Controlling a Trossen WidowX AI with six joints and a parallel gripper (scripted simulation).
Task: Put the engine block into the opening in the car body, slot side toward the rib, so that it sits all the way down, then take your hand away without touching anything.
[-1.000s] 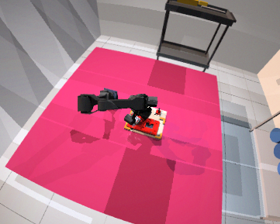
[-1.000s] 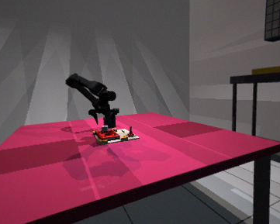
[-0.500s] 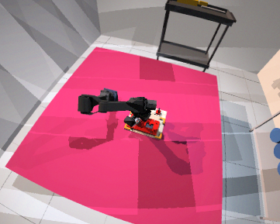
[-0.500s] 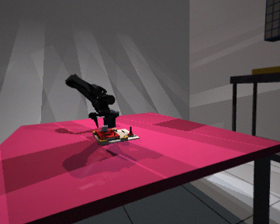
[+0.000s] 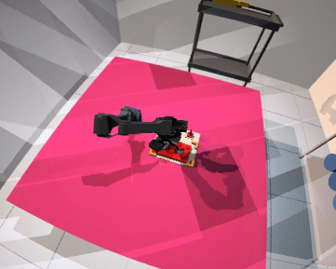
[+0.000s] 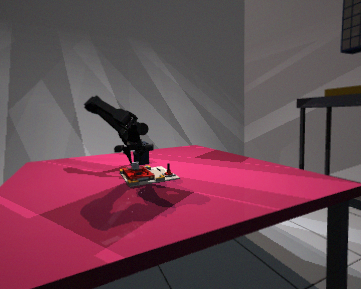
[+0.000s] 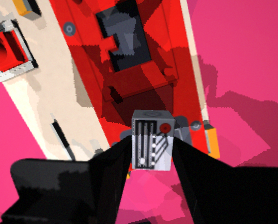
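The gripper (image 5: 166,144) (image 6: 134,162) (image 7: 151,140) pinched the block (image 6: 134,166) (image 7: 152,142) by two sides over the car's (image 5: 185,154) (image 6: 137,173) (image 7: 90,70) short end edge — likely so its bottom stayed free to go down the hole — but I couldn't tell how deep it sat.

Here's a grey, box-shaped engine block (image 6: 135,165) (image 7: 152,142) between the black gripper's (image 5: 167,144) (image 6: 135,162) (image 7: 152,146) fingers, the red, blocky car body (image 5: 167,154) (image 6: 139,173) (image 7: 185,95) on a flat cream board (image 5: 194,140) (image 6: 159,170) (image 7: 50,95), all above the pink, flat tabletop (image 5: 118,204) (image 6: 247,191) (image 7: 240,45).
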